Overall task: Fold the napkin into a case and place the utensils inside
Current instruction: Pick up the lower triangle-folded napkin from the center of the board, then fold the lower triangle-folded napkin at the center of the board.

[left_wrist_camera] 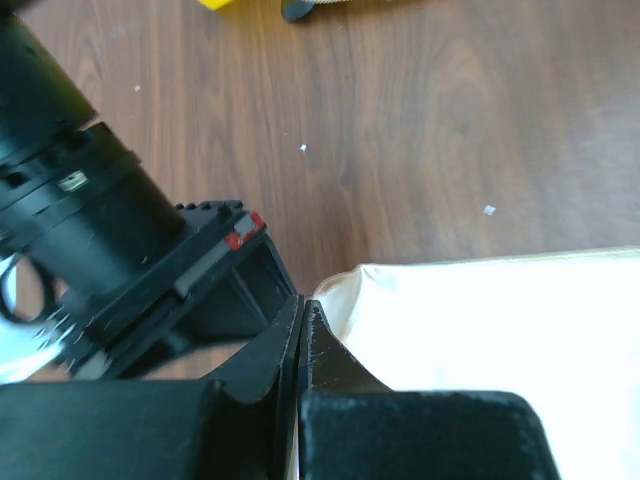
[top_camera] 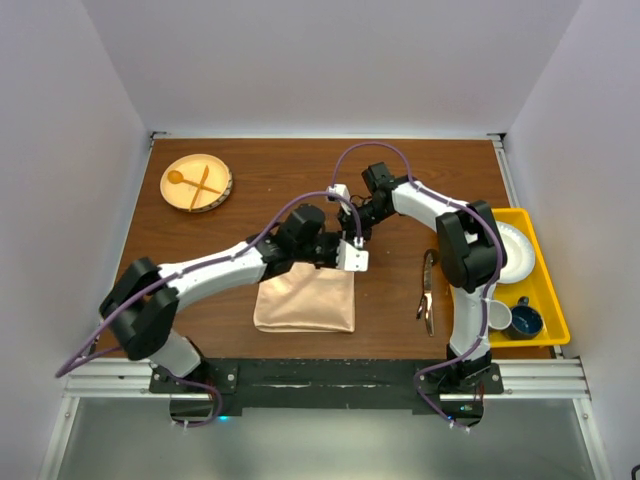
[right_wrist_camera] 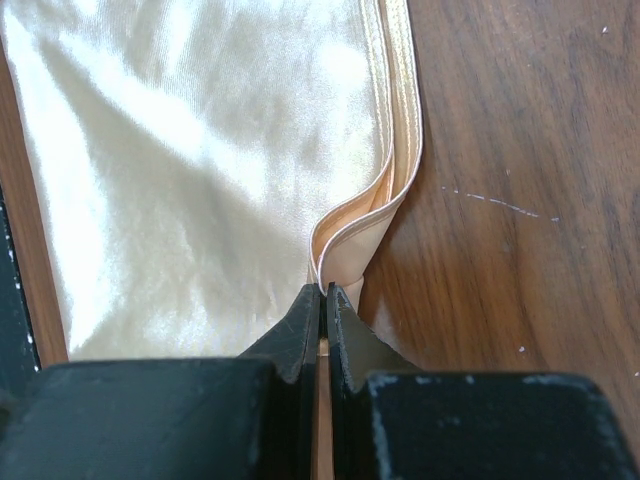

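Once both are pinching the napkin (top_camera: 305, 300) tight at its far edge, the left pincer (left_wrist_camera: 302, 315) and right pincer (right_wrist_camera: 324, 295) should fold it slowly, moving together.

Lab test booth: plain white walls (top_camera: 330, 60) enclosing wooden table (top_camera: 280, 170).

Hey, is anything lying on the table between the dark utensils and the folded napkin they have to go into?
Nothing visible does. The utensils lie right of the napkin, with only bare table between them.
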### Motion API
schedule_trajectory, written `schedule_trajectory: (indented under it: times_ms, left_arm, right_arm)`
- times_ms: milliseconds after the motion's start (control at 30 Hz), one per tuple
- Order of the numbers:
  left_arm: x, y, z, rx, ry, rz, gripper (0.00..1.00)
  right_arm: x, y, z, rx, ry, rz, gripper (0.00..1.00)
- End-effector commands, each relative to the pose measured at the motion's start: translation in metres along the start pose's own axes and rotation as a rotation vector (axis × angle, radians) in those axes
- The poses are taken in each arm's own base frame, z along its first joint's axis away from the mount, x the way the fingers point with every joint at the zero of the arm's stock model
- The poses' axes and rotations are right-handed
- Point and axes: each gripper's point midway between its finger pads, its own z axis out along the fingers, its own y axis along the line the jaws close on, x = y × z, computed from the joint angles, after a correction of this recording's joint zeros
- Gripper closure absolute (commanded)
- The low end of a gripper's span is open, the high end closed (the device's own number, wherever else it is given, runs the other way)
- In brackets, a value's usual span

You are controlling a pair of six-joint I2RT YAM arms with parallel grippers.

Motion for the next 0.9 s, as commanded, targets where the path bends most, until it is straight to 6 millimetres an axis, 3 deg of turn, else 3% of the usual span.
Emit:
schedule_trajectory:
  times_ms: [0,133,467,667,867]
  left_arm:
    - [0.041,-0.068,-0.024,0.170,0.107,-0.071,1.00]
    - [0.068,-0.098,-0.032,0.193,0.181,-0.150,1.00]
    - [0.121,-0.129,-0.031,0.195,0.332,-0.213,1.00]
    - [0.134,-0.131,-0.029,0.192,0.388,-0.224,1.00]
    - [0.137,-0.136,-0.032,0.197,0.396,-0.226,1.00]
  right_arm:
    - [-0.014,0.005,-0.007,-0.013,-0.031,-0.054,1.00]
    - [-0.012,0.012,-0.011,-0.030,-0.025,-0.074,1.00]
    - [-0.004,0.032,-0.011,-0.073,0.005,-0.093,1.00]
    - [0.001,0.058,-0.012,-0.122,0.016,-0.098,1.00]
    - [0.029,0.069,-0.008,-0.148,0.082,-0.082,1.00]
